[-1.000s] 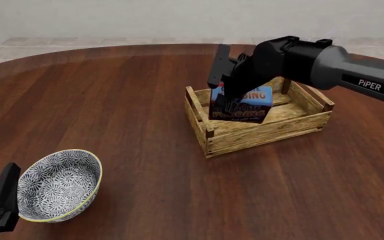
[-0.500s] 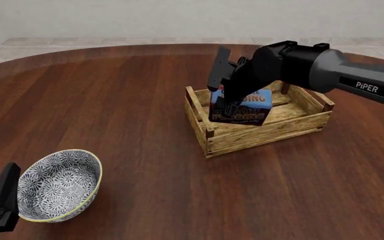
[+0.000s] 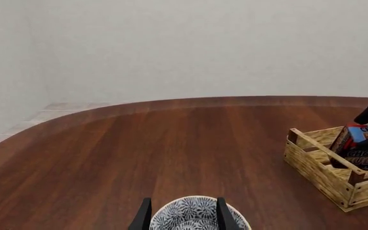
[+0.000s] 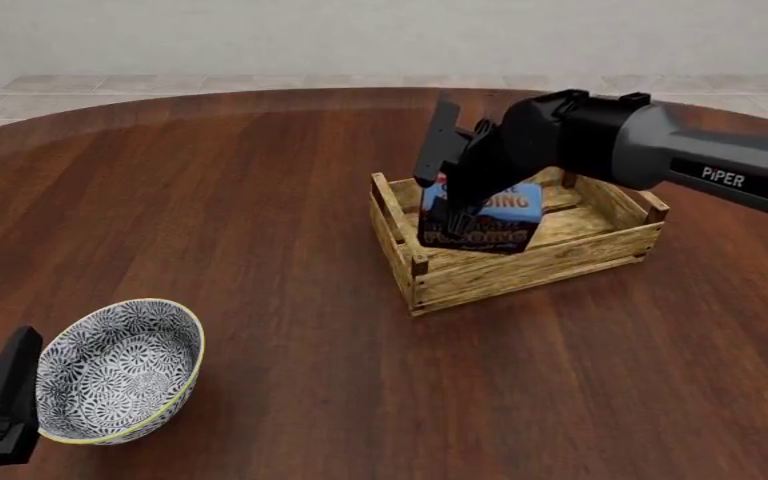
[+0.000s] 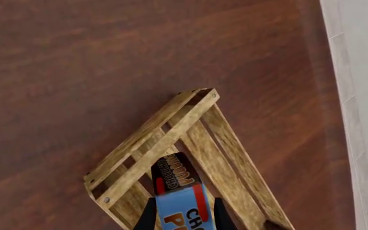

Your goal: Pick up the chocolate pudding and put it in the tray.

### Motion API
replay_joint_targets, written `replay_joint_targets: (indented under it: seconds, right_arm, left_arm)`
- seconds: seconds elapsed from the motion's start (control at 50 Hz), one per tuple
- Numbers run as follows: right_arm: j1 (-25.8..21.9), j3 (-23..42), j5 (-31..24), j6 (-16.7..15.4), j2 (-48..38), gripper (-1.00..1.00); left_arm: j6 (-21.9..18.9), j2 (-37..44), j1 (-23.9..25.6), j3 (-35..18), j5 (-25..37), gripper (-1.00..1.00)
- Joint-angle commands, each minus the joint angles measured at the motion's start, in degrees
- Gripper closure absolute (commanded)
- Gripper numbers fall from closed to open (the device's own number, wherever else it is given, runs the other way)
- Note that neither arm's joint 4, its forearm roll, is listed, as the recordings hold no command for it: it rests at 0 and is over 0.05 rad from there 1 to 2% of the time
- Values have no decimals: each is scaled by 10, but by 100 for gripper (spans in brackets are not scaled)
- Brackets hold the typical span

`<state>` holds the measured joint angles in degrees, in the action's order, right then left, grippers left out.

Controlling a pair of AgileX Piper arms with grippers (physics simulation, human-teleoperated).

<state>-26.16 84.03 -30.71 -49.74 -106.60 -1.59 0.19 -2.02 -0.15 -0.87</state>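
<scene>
Risk: chocolate pudding (image 4: pixel 484 215) is held tilted by the right gripper, still being lowered into the tray (image 4: pixel 544 265) near its left wall, so if right gripper (image 4: pixel 444 190) opens too soon, box could topple. Blue top, brown front, orange lettering, red edge. Right jaws grip either side of box; left gripper (image 3: pixel 181 216) open, w/ the bowl (image 4: pixel 117 370) just ahead.

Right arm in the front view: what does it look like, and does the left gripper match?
The right arm has a grey tubular link with white "PiPER" lettering, a black wrist housing, and a black gripper with flat fingers. The left gripper is black too, with plain angular fingers; no cables show.
</scene>
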Motion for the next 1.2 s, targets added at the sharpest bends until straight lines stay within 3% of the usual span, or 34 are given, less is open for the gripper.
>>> replay_joint_targets:
  seconds: [0.02, 1.2]
  right_arm:
    - [1, -3, 10, 16, -6, 100]
    - [1, -8, 28, 29, -28, 100]
  left_arm:
    - [0, 0, 1, 0, 0, -100]
    - [0, 7, 2, 0, -4, -100]
